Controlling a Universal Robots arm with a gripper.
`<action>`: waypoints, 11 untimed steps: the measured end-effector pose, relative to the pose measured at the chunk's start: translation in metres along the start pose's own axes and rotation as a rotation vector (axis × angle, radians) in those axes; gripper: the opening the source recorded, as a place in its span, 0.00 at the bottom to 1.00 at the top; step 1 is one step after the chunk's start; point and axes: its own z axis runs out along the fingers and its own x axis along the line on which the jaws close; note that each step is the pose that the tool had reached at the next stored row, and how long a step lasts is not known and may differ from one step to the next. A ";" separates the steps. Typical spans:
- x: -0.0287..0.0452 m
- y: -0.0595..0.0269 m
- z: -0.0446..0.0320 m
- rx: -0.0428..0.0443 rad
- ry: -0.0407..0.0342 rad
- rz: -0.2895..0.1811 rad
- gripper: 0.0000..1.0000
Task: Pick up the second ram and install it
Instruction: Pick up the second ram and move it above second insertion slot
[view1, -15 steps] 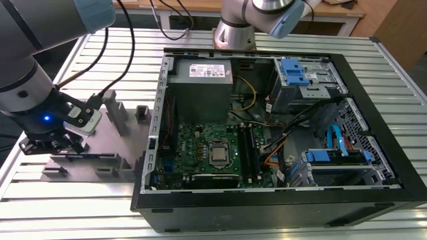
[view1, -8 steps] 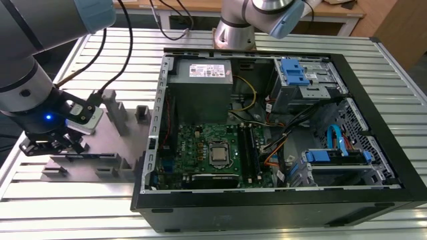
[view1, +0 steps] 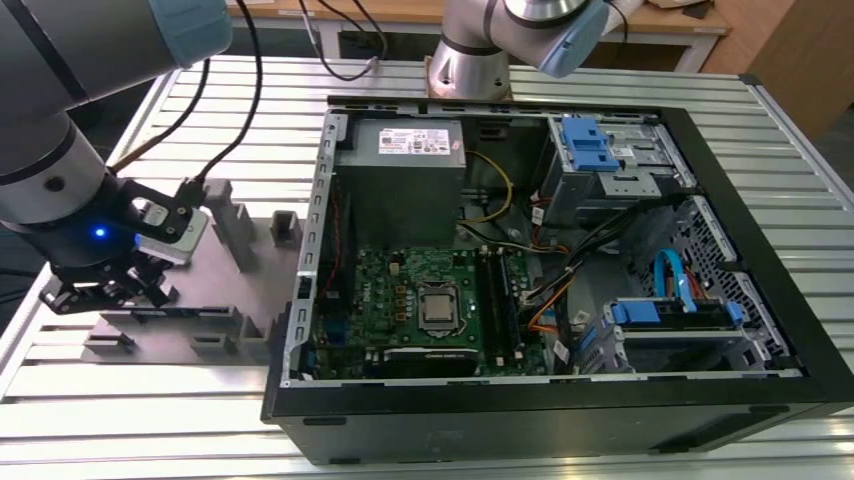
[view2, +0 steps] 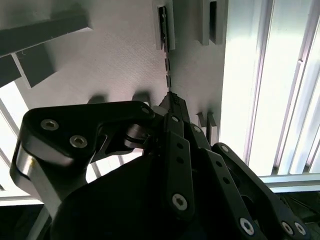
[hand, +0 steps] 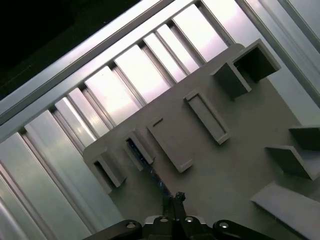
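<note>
1. The open computer case (view1: 534, 415) lies on the slatted table (view1: 134, 420). There's a white label (view1: 420, 141) on its power supply, but I can't read the print.
2. The arm (view1: 54, 140) bends down over the grey fixture plate (view1: 227, 290), at the exterior view's left.
3. The gripper (hand: 175, 196) has its fingers drawn narrow, pinching the second ram (hand: 147, 167), which stands on edge in the plate's slot.

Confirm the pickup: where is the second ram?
The ram sits in the grey fixture plate, on the exterior view's left of the computer case, gripper closed on it.
</note>
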 end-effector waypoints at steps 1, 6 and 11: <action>0.0000 0.0000 0.0000 -0.0002 0.0003 -0.008 0.07; 0.0000 0.0000 0.0000 -0.0011 0.0019 -0.043 0.07; 0.0000 0.0000 0.0000 -0.0022 0.0034 -0.082 0.07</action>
